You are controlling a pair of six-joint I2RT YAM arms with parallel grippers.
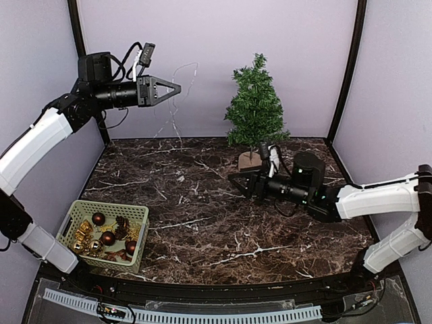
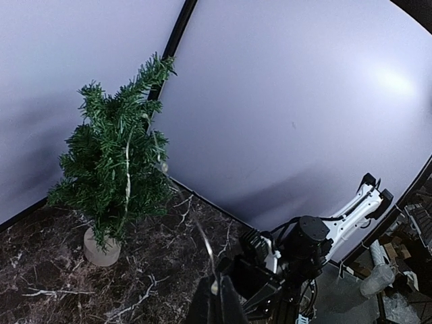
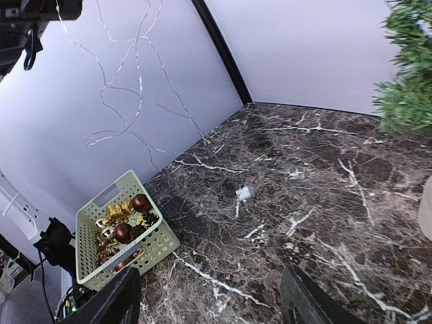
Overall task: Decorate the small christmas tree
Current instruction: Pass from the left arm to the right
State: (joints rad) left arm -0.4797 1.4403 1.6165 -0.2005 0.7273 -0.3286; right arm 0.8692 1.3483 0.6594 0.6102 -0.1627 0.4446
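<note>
Light wire held high, tree at the back
The left pincer [image 1: 177, 88], raised left of centre, clenched a thin light wire [image 3: 140, 81]; the right pincer [image 1: 236, 185] hung released beside the small tree [image 1: 255, 108] on the counter [image 1: 202, 202].

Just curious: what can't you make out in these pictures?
Right wrist view: small christmas tree cut off by the right edge.
Right wrist view: pale speck on the table, too small to name.
Left wrist view: left gripper, pinching a wire, cut off by the bottom edge.
</note>
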